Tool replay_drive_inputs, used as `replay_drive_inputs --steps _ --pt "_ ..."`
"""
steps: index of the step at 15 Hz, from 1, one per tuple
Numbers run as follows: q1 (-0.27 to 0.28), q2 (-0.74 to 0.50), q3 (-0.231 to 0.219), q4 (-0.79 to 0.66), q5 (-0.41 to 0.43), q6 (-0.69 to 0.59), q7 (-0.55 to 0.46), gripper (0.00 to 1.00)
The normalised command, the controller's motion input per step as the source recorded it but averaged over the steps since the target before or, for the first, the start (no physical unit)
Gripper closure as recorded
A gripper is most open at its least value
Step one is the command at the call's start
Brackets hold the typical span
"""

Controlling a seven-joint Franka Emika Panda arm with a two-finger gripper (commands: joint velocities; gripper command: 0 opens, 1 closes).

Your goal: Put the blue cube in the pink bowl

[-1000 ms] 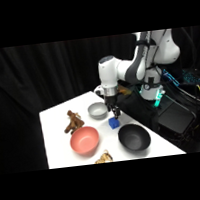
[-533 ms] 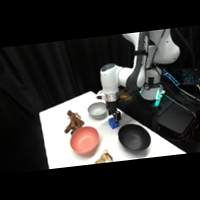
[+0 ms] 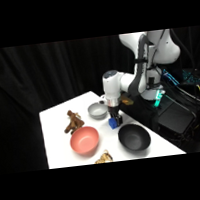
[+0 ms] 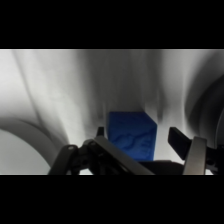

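The fingers (image 4: 134, 142) straddle the blue cube (image 4: 132, 134), spread and not yet clenched; they should squeeze squarely before lifting toward the pink bowl (image 3: 84, 140).

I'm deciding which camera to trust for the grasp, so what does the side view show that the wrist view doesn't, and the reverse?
Only the side view shows the whole layout: the pink bowl, the black bowl, the grey bowl, a brown object and the arm's base. Only the wrist view shows the fingers standing apart on either side of the blue cube, not pressed against it. Both show the cube on the white table with the gripper down at it.
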Motion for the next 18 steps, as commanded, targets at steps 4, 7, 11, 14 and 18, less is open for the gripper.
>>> replay_drive_inputs --steps 4,7,11,14,18 --pt "0.162 0.11 -0.153 0.05 -0.064 0.2 0.14 0.65" --pt "0.174 0.04 -0.152 0.03 -0.077 0.12 0.15 0.72" --pt "0.083 -0.11 -0.067 0.02 -0.049 -0.1 0.07 0.76" --pt "0.106 -0.27 -0.122 -0.01 -0.138 -0.29 0.09 0.77" --pt "0.022 -0.41 -0.062 -0.02 -0.178 -0.43 0.08 0.77"
